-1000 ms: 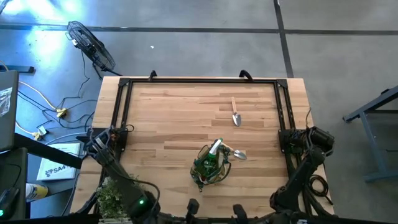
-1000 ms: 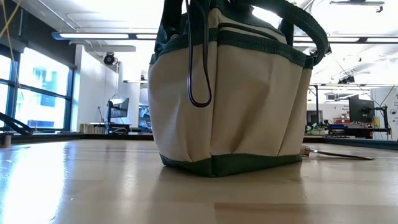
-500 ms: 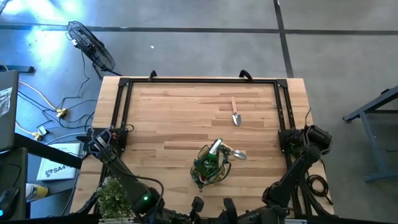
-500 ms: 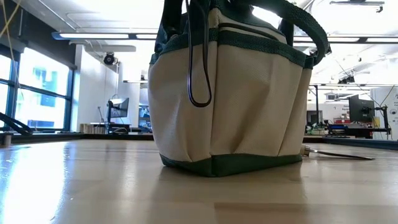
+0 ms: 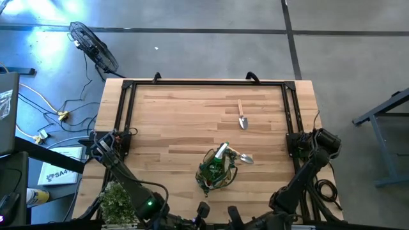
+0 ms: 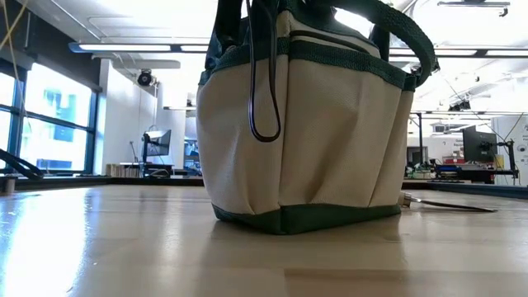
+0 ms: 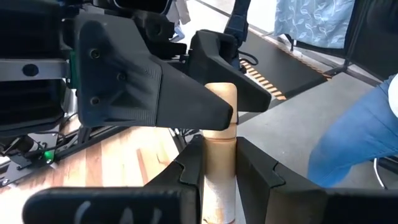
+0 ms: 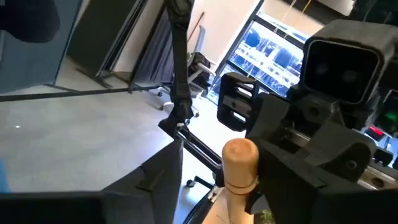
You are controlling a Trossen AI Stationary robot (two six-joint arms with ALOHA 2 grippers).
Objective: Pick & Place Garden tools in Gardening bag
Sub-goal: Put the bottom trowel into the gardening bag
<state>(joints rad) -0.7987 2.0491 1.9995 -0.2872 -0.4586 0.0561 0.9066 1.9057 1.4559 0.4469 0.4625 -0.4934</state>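
Note:
The gardening bag [image 5: 216, 169] stands on its base near the table's near middle, with green-and-white tools sticking out of its top; it fills the low view [image 6: 309, 124]. One trowel [image 5: 241, 115] lies flat toward the far right. Another trowel's blade [image 5: 246, 160] lies against the bag's right side. Both grippers are at the near edge. My left gripper [image 5: 202, 211] is shut on a wooden tool handle [image 7: 219, 143]. My right gripper [image 5: 231, 212] is open, its fingers on either side of the same handle's rounded end [image 8: 239, 163]. The tool's metal end is hidden. My left gripper pinches the wooden handle's shaft [image 7: 217, 163] between its two fingers [image 7: 191, 168], below the rounded free end. The handle runs out along the fingers, its free end [image 7: 221, 93] beyond the tips. The tool is lifted clear of the table.
A bushy green plant [image 5: 117, 198] stands at the table's near left corner. A black frame [image 5: 204, 84] runs along the far, left and right edges. Bare wood lies left of the bag and across the far half.
My right gripper has moved toward the table's left along the near edge and closed in on my left gripper. My left arm has shifted slightly right. The bag and the trowels have stayed where they were.

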